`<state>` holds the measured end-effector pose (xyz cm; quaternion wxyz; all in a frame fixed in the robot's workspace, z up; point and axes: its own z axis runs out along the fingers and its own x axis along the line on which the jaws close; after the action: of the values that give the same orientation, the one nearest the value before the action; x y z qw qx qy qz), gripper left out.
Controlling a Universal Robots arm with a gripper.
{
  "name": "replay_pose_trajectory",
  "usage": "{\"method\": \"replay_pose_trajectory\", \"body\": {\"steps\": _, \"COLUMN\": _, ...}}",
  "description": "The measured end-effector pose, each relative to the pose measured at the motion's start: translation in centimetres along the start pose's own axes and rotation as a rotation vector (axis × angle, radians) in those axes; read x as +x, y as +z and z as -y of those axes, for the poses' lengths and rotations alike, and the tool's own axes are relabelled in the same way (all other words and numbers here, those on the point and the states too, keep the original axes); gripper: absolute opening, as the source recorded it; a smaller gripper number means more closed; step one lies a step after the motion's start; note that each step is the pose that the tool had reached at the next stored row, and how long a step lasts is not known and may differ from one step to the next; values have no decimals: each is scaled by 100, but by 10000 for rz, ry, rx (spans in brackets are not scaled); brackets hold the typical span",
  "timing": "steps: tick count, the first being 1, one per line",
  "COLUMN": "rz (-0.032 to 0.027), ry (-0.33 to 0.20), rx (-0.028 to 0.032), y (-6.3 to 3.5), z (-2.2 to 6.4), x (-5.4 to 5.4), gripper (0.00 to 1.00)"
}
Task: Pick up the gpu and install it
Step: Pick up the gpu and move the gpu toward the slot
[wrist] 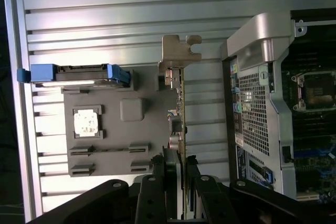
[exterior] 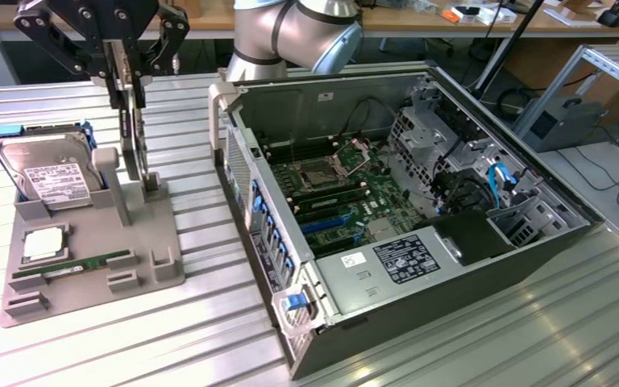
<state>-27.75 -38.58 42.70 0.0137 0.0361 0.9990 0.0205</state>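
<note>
I count one gpu [exterior: 135, 121] and one hand [exterior: 126, 76], mine. The table [exterior: 191, 113] carries one grey holder [exterior: 151, 230] and one open computer case [exterior: 288, 105]. On the holder I count one hard drive [exterior: 46, 173], one processor chip [exterior: 44, 242] and one green memory stick [exterior: 84, 264]. The case has one processor socket [exterior: 321, 171].

The gripper [exterior: 126, 79] hangs at about ten o'clock in the exterior view and points straight down. Its black linkages spread wide above and draw in narrow below. Its fingers [wrist: 165, 167] are closed against opposite faces of the upright gpu [exterior: 135, 137], near its upper edge. The grey arm [exterior: 288, 32] stands at twelve o'clock.
</note>
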Motion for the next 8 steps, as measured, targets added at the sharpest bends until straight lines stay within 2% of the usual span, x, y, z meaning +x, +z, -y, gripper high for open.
{"method": "replay_pose_trajectory", "body": {"steps": 8, "rz": 0, "ry": 1, "rx": -1, "y": -57, "z": 0, "x": -1, "gripper": 27}}
